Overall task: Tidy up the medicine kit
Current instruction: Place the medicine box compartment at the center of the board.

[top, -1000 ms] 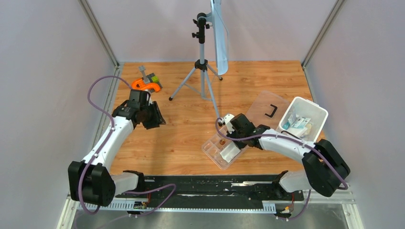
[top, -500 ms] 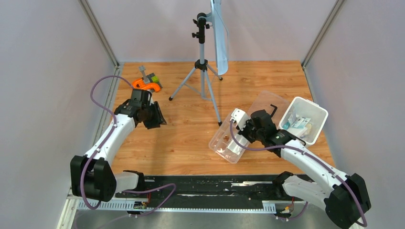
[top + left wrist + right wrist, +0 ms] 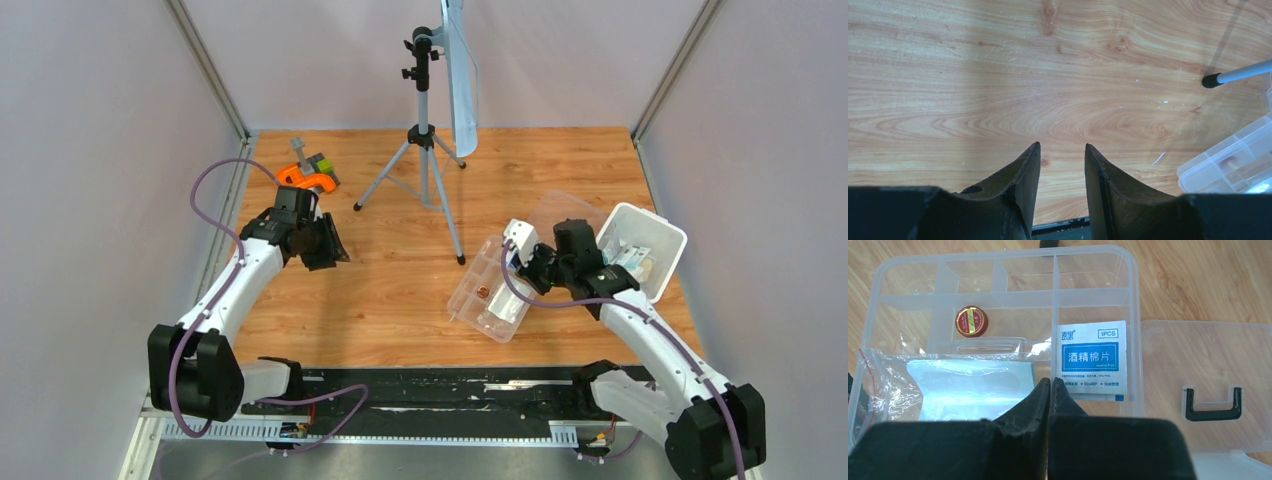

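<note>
The clear divided tray (image 3: pixel 487 290) is held tilted right of centre; my right gripper (image 3: pixel 530 268) is shut on one of its inner dividers. In the right wrist view the gripper (image 3: pixel 1053 381) pinches the tray (image 3: pixel 998 260), which holds a blue-and-white alcohol pad packet (image 3: pixel 1090 357), a small red-gold tin (image 3: pixel 971 321) and a bagged teal packet (image 3: pixel 958 390). The clear lid (image 3: pixel 1198 365) with a black handle (image 3: pixel 1213 405) lies under and to the right. The white tub (image 3: pixel 655 232) with several packets (image 3: pixel 625 255) stands at the right. My left gripper (image 3: pixel 325 245) is open and empty over bare wood (image 3: pixel 1062 146).
A camera tripod (image 3: pixel 425 150) stands at back centre; one foot (image 3: pixel 1210 80) shows in the left wrist view, as does the tray's corner (image 3: pixel 1233 165). An orange-and-grey tool (image 3: pixel 308 175) lies at the back left. Walls enclose the table on three sides.
My right gripper has carried the clear tray to the right and back, towards the lid and the white tub. The left arm has hardly moved.
</note>
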Controlling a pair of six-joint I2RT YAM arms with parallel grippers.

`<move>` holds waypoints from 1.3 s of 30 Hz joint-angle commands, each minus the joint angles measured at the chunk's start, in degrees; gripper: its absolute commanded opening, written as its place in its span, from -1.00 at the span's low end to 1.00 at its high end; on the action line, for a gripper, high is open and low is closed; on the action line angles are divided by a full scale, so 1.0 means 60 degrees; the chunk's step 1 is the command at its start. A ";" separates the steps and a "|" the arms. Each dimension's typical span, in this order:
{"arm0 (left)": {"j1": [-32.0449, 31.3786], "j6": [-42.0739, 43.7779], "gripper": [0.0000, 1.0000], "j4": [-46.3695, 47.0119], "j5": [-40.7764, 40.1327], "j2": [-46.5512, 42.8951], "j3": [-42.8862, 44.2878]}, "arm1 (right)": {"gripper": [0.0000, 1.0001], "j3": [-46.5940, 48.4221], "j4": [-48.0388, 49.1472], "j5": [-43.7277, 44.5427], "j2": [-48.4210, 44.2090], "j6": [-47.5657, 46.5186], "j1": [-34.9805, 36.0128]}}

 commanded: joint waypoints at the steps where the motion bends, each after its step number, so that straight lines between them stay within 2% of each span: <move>1: 0.0078 0.0111 -0.08 0.0221 -0.0014 -0.0149 0.0294 | -1.00 0.0890 -0.0318 -0.1360 -0.0394 -0.0562 -0.0728; 9: 0.0074 0.0095 -0.08 0.0309 0.0075 -0.0135 0.0255 | -1.00 0.1261 -0.0592 -0.1818 -0.0704 -0.0761 -0.1924; 18: 0.0077 0.0128 -0.08 0.0389 0.0115 -0.0050 0.0177 | -1.00 0.1182 -0.0466 -0.2657 0.0170 -0.0457 -0.1979; 24: 0.0078 0.0103 -0.08 0.0361 0.0028 -0.0130 0.0098 | -1.00 0.0884 0.0055 -0.1767 0.0890 -0.0203 -0.1395; 29: 0.0078 0.0098 -0.08 0.0320 -0.0014 -0.0161 0.0081 | -1.00 0.0436 0.0841 -0.0413 0.1136 -0.0135 -0.1019; 31: 0.0078 0.0103 -0.08 0.0307 -0.0023 -0.0169 0.0079 | -0.87 0.0269 0.1133 0.0134 0.1234 -0.0141 -0.0892; 34: 0.0078 0.0089 -0.08 0.0281 -0.0040 -0.0177 0.0079 | -0.81 0.0052 0.1452 0.0401 0.1197 -0.0111 -0.0726; 39: 0.0078 0.0074 -0.08 0.0274 -0.0070 -0.0243 0.0029 | -0.48 -0.0149 0.1777 0.0516 0.0942 0.0191 -0.0675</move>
